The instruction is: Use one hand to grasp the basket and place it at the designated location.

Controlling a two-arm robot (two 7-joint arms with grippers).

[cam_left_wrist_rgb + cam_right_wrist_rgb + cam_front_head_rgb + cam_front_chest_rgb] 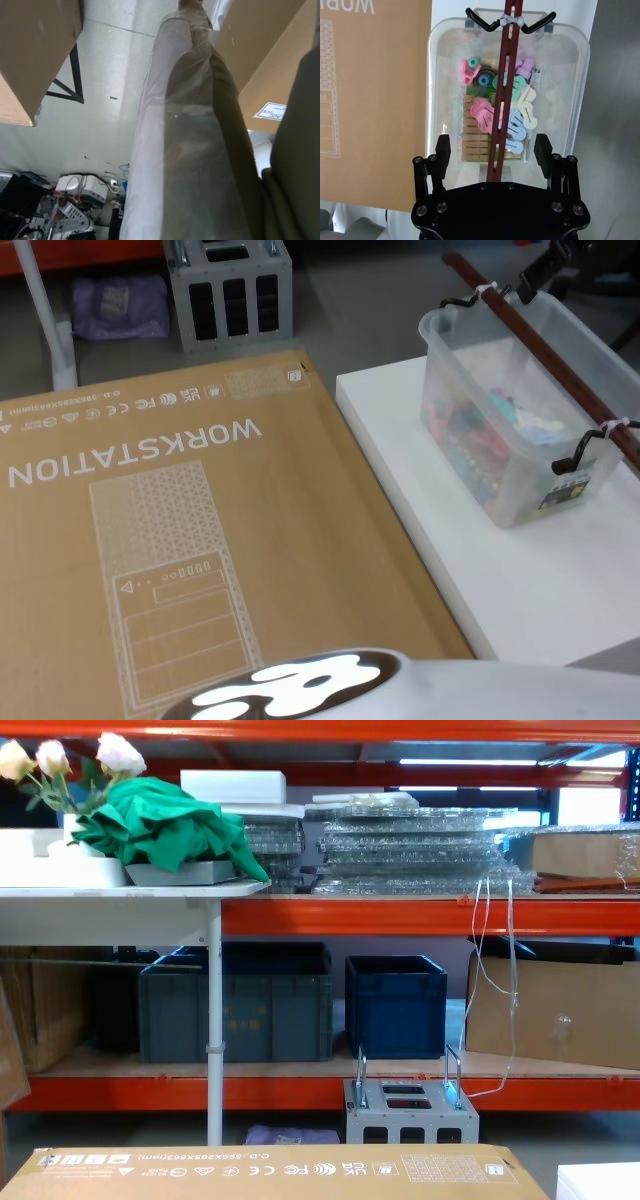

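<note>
Nearest me in the head view, a pale rounded shell (330,690) with a shiny dark patch is cut off by the bottom edge. In my right wrist view my right pincer (494,150) hangs released over the basket (432,100). Its two black fingers (443,148) stand apart, one on either side of the dark red bar (502,90) that runs the basket's length. I cannot tell how high above the bar they are.

The bar is tied with white ties to black hooks (510,22) at the basket's two ends. Pastel and wooden pegs (485,120) lie inside, partly hidden under the bar and blurred through the milky wall.

The basket (445,390) stands on the far right of the white surface (480,580), whose right side runs out of the picture. A dark shape (555,265) past the basket's far end is cut off and I cannot tell what it is. My left wrist view looks along something wrapped in cloudy plastic (185,150) that I cannot identify.

Just left of the surface lies a big flat cardboard box (150,540) printed WORKSTATION. Beyond it, on the grey floor, stand a grey slotted metal box (410,1115) and a purple bag (120,305). Farther off, an orange rack (400,915) holds dark blue-grey crates (397,1005) and stacked bubble wrap (420,850). At the far left a white table bears a green cloth (170,830) and flowers (60,760).
</note>
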